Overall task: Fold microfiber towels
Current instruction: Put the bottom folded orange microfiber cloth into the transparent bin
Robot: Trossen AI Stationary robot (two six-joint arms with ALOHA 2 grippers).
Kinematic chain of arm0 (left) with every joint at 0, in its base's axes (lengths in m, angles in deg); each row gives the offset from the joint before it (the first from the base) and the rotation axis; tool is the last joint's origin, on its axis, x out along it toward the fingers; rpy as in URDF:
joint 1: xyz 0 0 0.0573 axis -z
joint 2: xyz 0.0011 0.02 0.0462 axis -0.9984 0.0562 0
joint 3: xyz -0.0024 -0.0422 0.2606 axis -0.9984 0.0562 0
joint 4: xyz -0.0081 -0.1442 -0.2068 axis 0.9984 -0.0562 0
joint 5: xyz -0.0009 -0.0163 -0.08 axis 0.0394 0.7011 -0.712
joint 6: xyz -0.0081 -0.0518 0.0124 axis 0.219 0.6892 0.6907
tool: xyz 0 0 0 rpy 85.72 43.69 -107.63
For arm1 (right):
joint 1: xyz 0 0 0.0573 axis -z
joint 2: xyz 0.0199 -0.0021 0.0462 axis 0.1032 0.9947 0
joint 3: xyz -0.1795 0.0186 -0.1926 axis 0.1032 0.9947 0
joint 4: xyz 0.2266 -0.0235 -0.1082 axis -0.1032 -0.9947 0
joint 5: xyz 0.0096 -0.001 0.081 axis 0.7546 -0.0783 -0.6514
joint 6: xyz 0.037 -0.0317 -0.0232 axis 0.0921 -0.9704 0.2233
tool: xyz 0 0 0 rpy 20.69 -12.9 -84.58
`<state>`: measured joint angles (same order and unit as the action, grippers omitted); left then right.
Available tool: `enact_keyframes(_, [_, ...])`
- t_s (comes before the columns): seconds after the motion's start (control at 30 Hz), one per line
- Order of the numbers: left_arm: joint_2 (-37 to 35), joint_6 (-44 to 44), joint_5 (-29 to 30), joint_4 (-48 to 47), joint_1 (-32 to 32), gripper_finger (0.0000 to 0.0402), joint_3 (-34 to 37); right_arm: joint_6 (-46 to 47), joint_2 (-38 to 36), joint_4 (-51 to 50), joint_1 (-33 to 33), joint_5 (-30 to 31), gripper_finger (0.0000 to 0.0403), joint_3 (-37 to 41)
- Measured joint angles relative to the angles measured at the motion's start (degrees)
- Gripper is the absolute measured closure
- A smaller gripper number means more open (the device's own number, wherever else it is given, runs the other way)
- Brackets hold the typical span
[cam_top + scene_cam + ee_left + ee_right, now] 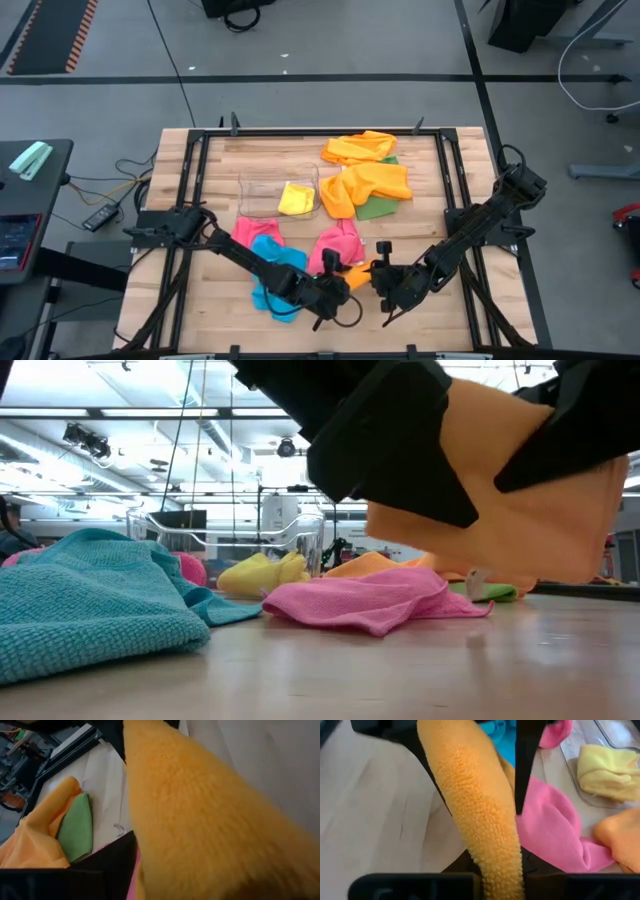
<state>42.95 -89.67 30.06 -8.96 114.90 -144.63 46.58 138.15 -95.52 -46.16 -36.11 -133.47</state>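
Note:
An orange microfiber towel (358,270) hangs bunched between my two grippers near the table's front edge, above the wood (520,510). My right gripper (377,276) is shut on it. My left gripper (340,290) stands open, its dark fingers (527,765) on either side of the towel's rolled band (470,795). A blue towel (272,272) and a pink towel (338,245) lie crumpled nearby. A second pink one (250,232) lies by the bin. A yellow towel (297,197) sits in the clear bin (255,200). My left gripper straddles the orange towel's upper part (200,820); I cannot tell whether its fingers touch the cloth. My right gripper pinches a thick rolled fold of the orange towel (502,875) between its two fingers, several layers. The cloth hangs slack, clear of the table (480,572).
Two more orange towels (362,148) (368,185) and a green one (380,207) lie at the far right of the table. A black frame (455,190) runs around the work area. Bare wood (440,320) shows at the near right.

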Motion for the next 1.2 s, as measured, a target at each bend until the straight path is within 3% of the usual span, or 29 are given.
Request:
enact_keyframes(0.47, [0.0, -4.55, -1.43, 6.36, -0.33, 0.0238, 0.0, 0.11, 0.0, 2.33, -0.02, 0.0, 0.0359, 0.0])
enact_keyframes(0.83, [-0.07, -4.24, -1.48, 3.19, -0.57, 0.0315, -0.07, -1.82, 0.02, 2.38, -0.45, -0.11, 0.0355, 0.0])
enact_keyframes(1.07, [-1.34, -2.76, -1.86, -1.97, -0.59, 0.0369, -0.08, -1.51, -0.07, 2.46, -0.43, -2.33, 0.0288, 0.0])
enact_keyframes(1.2, [-6.14, 1.11, -6.05, -9.13, -1.06, 0.0382, -0.11, -0.78, -3.56, -0.23, -0.5, -5.67, 0.0243, -0.32])
